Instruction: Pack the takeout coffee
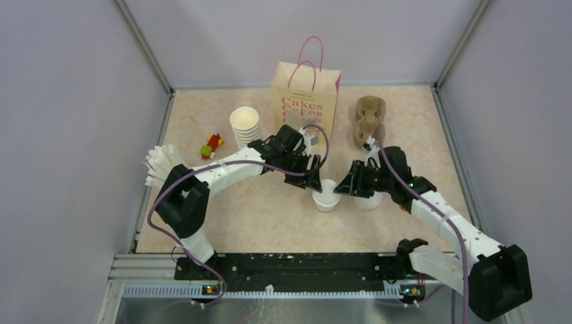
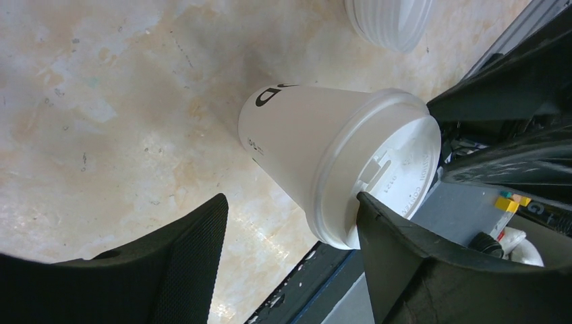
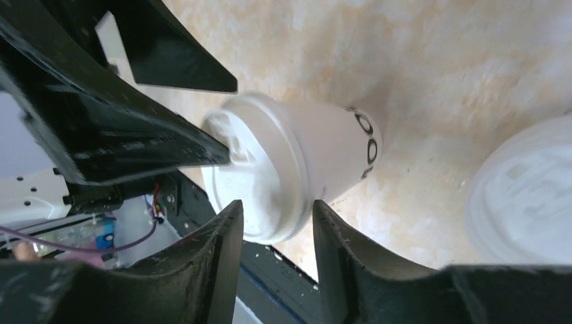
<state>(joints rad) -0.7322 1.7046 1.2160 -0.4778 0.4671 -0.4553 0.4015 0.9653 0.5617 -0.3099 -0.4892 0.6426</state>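
Observation:
The takeout coffee (image 1: pixel 326 196), a white paper cup with a white lid and black lettering, stands on the table between both arms. In the left wrist view the cup (image 2: pixel 303 145) sits between the wide-apart fingers of my left gripper (image 2: pixel 291 199). One of those fingers (image 2: pixel 405 256) rests against the lid's top and the other stands clear of the cup. My left gripper (image 1: pixel 314 177) reaches in from the far left. My right gripper (image 1: pixel 344 187) comes from the right. Seen from the right wrist, my right gripper (image 3: pixel 277 202) is part open at the rim of the lid (image 3: pixel 260 169).
A tan paper bag (image 1: pixel 305 101) with pink handles stands at the back. A stack of lidless cups (image 1: pixel 245 127) is to its left and a brown cup carrier (image 1: pixel 370 118) to its right. Another white round lid or cup (image 1: pixel 369 200) lies under the right arm. A small toy (image 1: pixel 212 145) is at the left.

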